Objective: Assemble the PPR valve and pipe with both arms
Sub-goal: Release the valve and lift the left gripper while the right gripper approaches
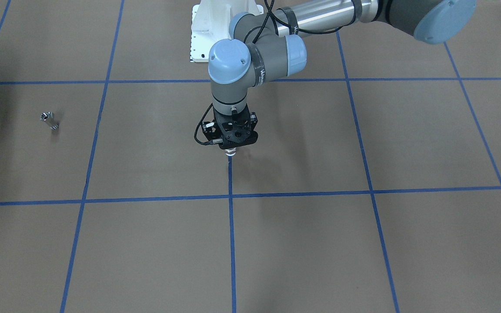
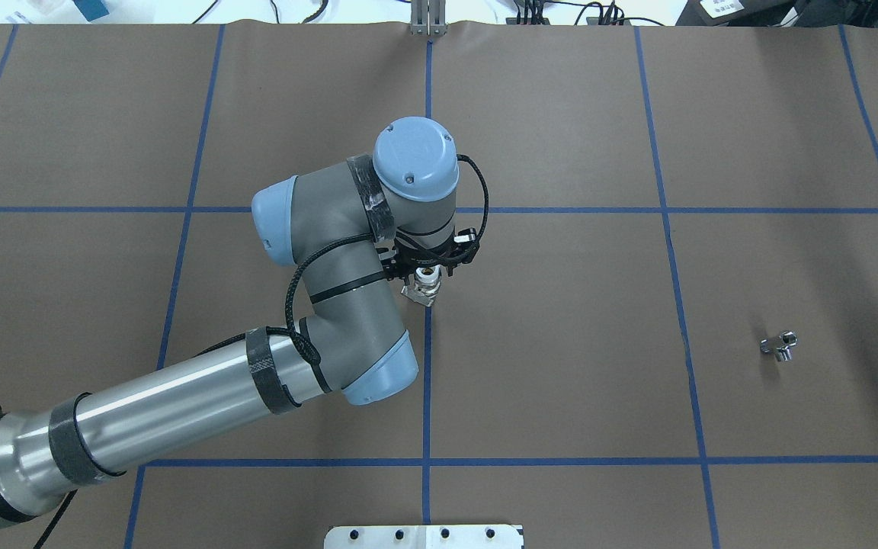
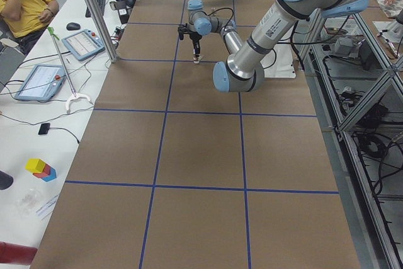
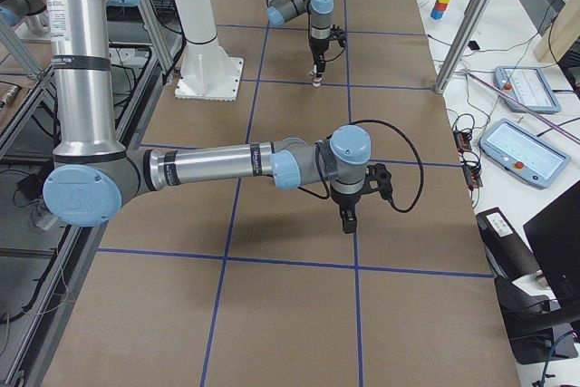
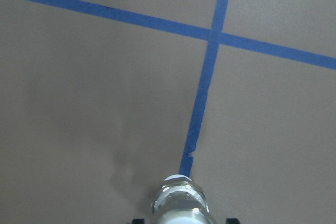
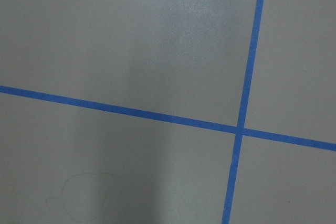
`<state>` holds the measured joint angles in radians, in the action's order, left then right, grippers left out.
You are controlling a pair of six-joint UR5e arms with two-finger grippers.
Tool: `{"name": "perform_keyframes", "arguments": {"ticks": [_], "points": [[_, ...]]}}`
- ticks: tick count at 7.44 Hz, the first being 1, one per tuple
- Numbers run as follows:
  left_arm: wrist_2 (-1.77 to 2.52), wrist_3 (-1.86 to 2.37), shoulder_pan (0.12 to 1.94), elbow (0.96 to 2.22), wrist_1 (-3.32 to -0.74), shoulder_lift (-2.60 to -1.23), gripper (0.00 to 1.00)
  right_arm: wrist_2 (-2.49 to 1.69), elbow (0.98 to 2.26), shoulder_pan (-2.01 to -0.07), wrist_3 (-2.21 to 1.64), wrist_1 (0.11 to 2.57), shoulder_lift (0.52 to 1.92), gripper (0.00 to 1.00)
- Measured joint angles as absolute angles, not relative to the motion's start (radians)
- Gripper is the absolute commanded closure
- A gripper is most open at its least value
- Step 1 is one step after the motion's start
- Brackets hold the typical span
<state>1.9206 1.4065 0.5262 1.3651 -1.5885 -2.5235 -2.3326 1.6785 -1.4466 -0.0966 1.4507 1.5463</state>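
Plainly the left gripper (image 2: 427, 276) is letting go of the PPR valve (image 2: 422, 291) jutting just beneath it.

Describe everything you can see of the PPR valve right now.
The PPR valve is a small white plastic cylinder with a silvery ringed middle. The left gripper, pointing down, is letting go of it, and the valve sticks out below, roughly upright. It is at a blue tape line near the middle of the table; whether its lower end touches the table is unclear.
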Motion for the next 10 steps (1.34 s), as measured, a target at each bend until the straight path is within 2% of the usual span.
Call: {"name": "perform_keyframes", "arguments": {"ticks": [2, 3, 4, 6, 7, 10], "points": [[1.935, 1.402, 0.552, 1.418, -1.573, -2.520, 0.01, -2.337, 1.680, -1.447, -0.100, 1.449, 1.546, 0.00], [1.969, 1.384, 0.592, 1.489, -1.546, -2.500, 0.01, -2.344, 1.686, -1.439, -0.115, 1.448, 1.545, 0.00], [2.002, 1.333, 0.634, 1.613, -1.511, -2.432, 0.01, -2.347, 1.708, -1.410, -0.159, 1.447, 1.544, 0.00], [2.026, 1.168, 0.706, 1.907, -1.475, -2.186, 0.01, -2.343, 1.783, -1.332, -0.271, 1.447, 1.550, 0.00], [2.039, 1.057, 0.744, 1.994, -1.471, -2.080, 0.01, -2.341, 1.818, -1.299, -0.299, 1.447, 1.563, 0.01], [2.077, 0.755, 0.861, 2.050, -1.473, -1.905, 0.01, -2.295, 1.946, -1.180, -0.505, 1.356, 1.675, 0.00]]}}
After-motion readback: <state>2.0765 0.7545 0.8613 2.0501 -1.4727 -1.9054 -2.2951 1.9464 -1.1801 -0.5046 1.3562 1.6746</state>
